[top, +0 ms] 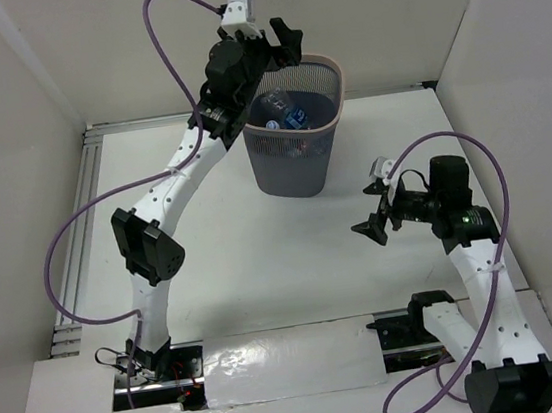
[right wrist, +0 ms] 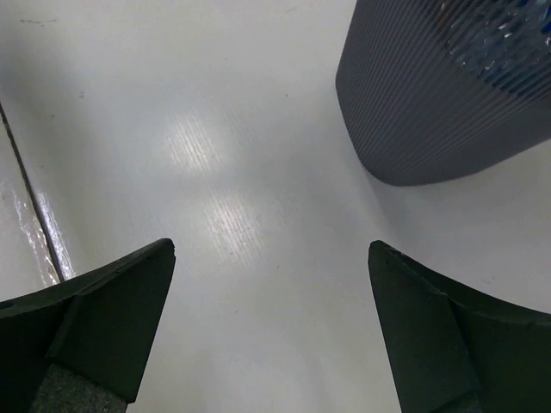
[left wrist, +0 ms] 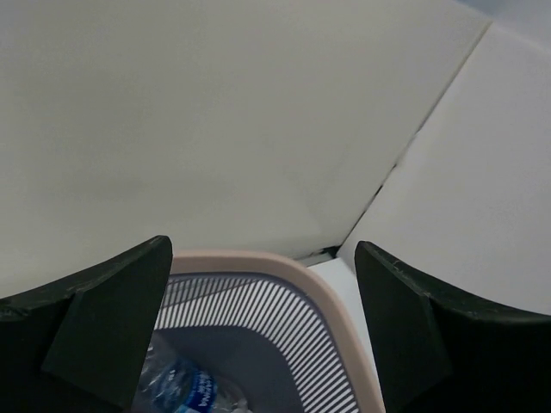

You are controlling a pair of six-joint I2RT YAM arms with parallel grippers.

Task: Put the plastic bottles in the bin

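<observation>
left gripper (left wrist: 263, 254) hangs, jaws apart, empty above the bin (left wrist: 331, 314).

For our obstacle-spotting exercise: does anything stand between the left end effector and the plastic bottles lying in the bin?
Nothing visible does. The left end effector hangs open above the bin, whose top is uncovered. The plastic bottles lie inside, below it, with nothing over them.
</observation>
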